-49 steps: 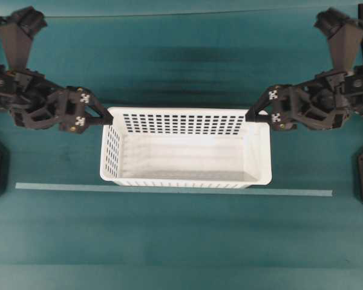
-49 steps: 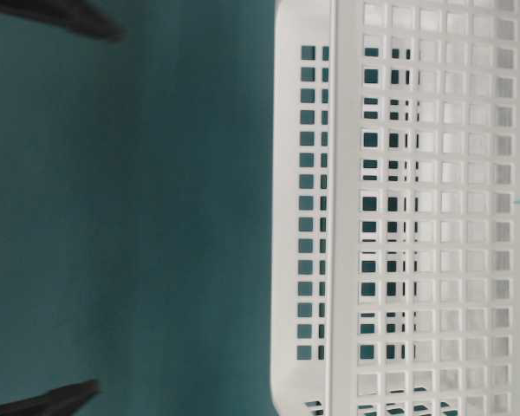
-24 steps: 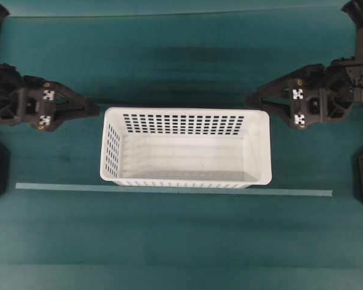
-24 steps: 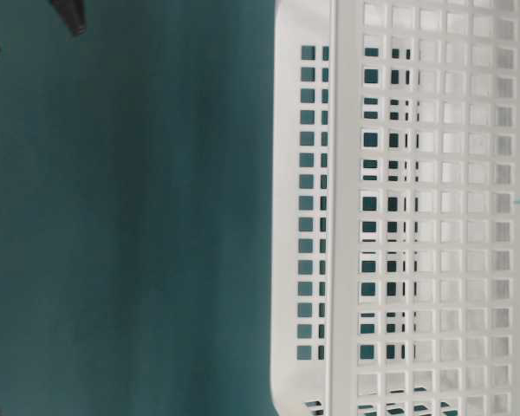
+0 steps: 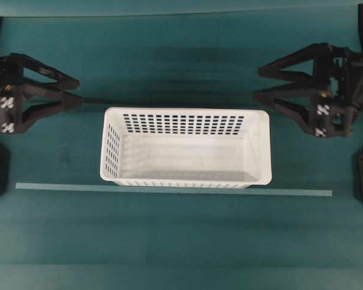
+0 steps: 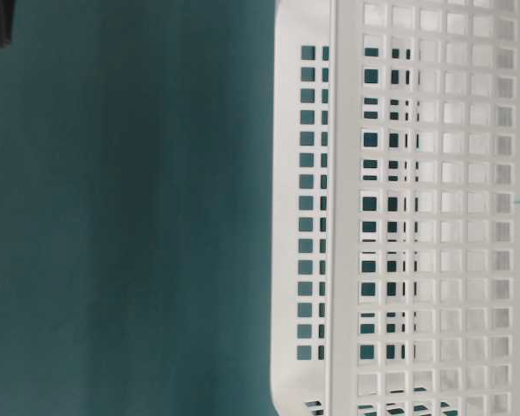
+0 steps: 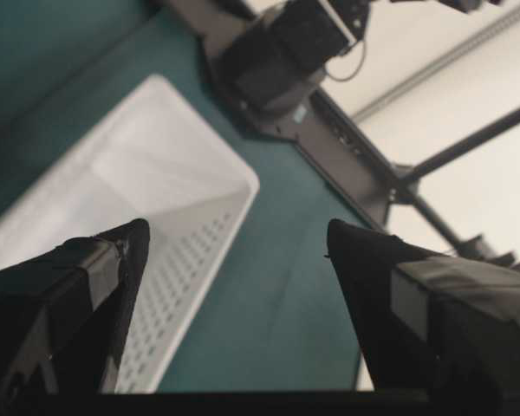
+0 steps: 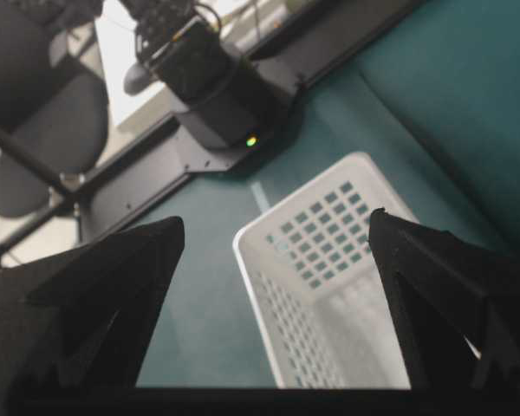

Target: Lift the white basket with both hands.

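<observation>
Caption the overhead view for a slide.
White basket sits on the teal table, left gripper and right gripper open on either side, touching nothing.

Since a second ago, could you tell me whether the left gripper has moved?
Yes. The left gripper has pulled back leftward from the white basket; its tips then touched the far left corner and now stand clear.

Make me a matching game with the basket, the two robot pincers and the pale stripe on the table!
Things:
1. white basket
2. left pincer
3. right pincer
4. pale stripe

Places in the overhead view:
A. open, off the basket's upper left corner, not touching it
B. running along the table just below the basket
C. in the middle, sitting on the green table
D. open, off the basket's upper right corner, not touching it

Pairs: 1-C, 2-A, 3-D, 4-B
</observation>
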Tool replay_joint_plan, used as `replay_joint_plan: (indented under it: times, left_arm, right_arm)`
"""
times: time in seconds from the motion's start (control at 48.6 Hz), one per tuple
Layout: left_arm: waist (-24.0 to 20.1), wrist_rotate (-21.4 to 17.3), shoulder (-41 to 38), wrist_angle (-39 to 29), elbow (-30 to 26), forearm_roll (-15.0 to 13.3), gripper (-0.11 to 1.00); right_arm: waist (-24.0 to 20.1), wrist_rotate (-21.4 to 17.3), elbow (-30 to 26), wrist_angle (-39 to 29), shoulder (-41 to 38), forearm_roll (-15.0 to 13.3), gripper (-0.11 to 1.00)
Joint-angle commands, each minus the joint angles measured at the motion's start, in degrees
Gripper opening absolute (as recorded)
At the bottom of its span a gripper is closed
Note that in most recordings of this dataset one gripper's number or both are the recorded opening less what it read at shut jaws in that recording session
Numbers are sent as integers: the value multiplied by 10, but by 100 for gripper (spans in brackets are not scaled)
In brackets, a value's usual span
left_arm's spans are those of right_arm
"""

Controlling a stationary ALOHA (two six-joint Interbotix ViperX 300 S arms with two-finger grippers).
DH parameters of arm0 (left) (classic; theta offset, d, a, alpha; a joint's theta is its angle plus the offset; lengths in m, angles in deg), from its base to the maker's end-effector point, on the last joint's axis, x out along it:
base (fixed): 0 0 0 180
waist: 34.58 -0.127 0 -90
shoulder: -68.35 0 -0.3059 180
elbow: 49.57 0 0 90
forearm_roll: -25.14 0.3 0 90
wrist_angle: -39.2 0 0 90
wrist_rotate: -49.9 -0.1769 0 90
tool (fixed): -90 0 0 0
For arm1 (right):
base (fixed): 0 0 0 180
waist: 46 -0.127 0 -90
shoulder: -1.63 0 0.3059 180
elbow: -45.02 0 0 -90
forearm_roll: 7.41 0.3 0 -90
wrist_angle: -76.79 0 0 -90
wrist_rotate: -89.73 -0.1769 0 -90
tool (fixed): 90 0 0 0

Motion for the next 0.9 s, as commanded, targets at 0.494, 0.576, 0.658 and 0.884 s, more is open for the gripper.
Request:
replay_joint_plan:
  times: [0.494, 0.576, 0.658, 0.884]
  left_arm:
    - [25, -146, 97, 9, 4, 1, 89]
    - [29, -148, 106, 9, 10, 2, 89]
    - [37, -148, 111, 11, 16, 2, 89]
    - [54, -149, 107, 14, 18, 1, 89]
  right_arm:
    - [-26, 156, 20, 8, 102, -1, 91]
    - [-26, 162, 25, 9, 113, -1, 91]
    - [-25, 160, 30, 9, 122, -1, 91]
    - [-33, 158, 34, 8, 127, -1, 91]
